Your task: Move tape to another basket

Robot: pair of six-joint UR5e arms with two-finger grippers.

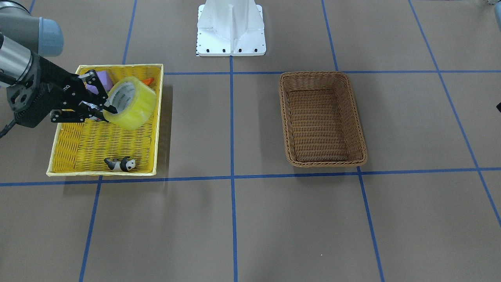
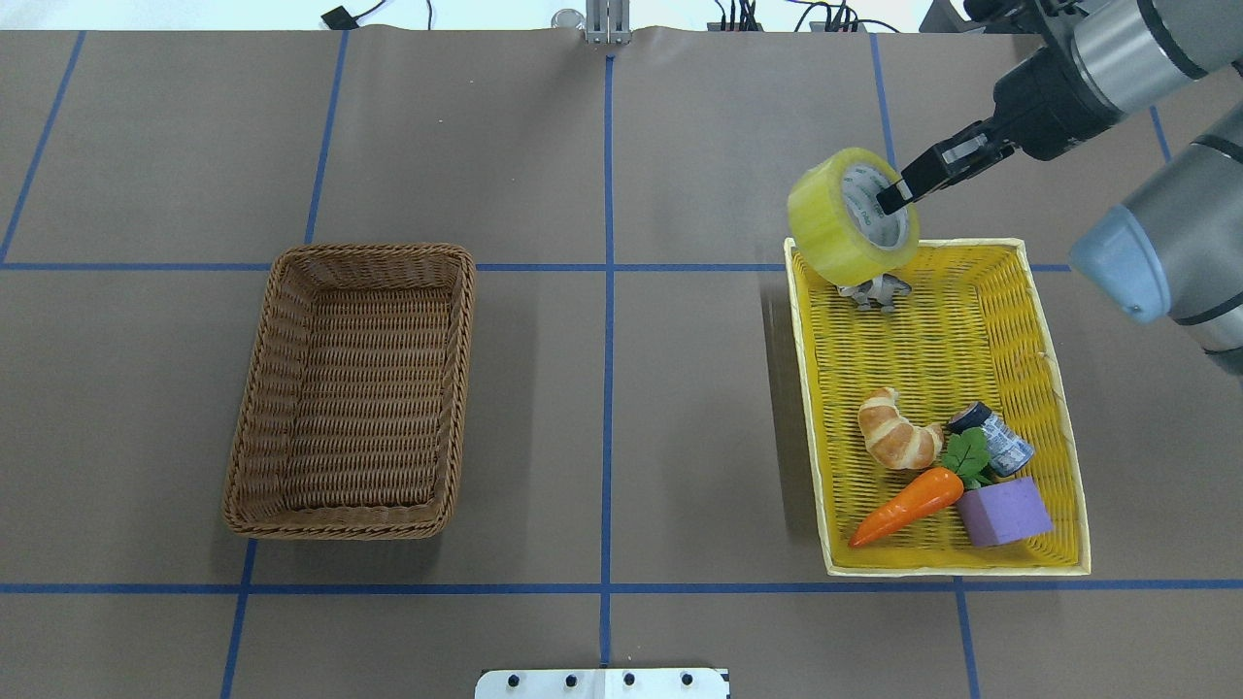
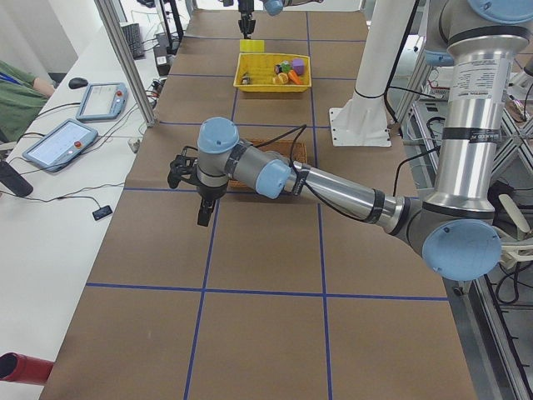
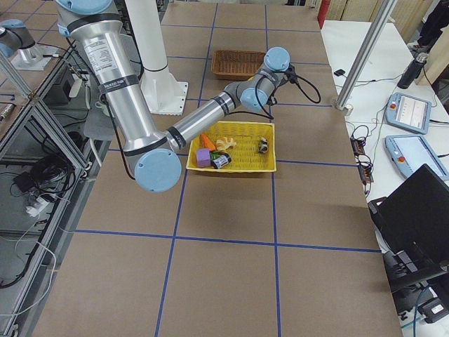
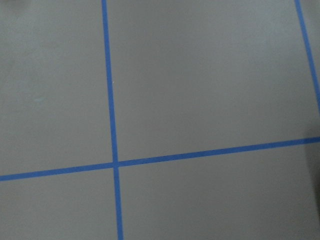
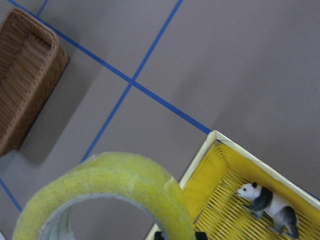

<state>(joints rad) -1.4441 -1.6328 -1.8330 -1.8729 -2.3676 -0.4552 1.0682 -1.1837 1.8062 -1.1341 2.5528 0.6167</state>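
The right gripper (image 2: 898,191) pinches the wall of the tape (image 2: 847,218), one finger inside the core, probably the surest hold on so wide a roll; the roll hangs tilted above the yellow tray's (image 2: 932,330) corner, over a toy panda (image 2: 877,289), well apart from the basket (image 2: 369,249) across the worktop (image 2: 680,408); the left gripper (image 3: 203,212) is spread wide.
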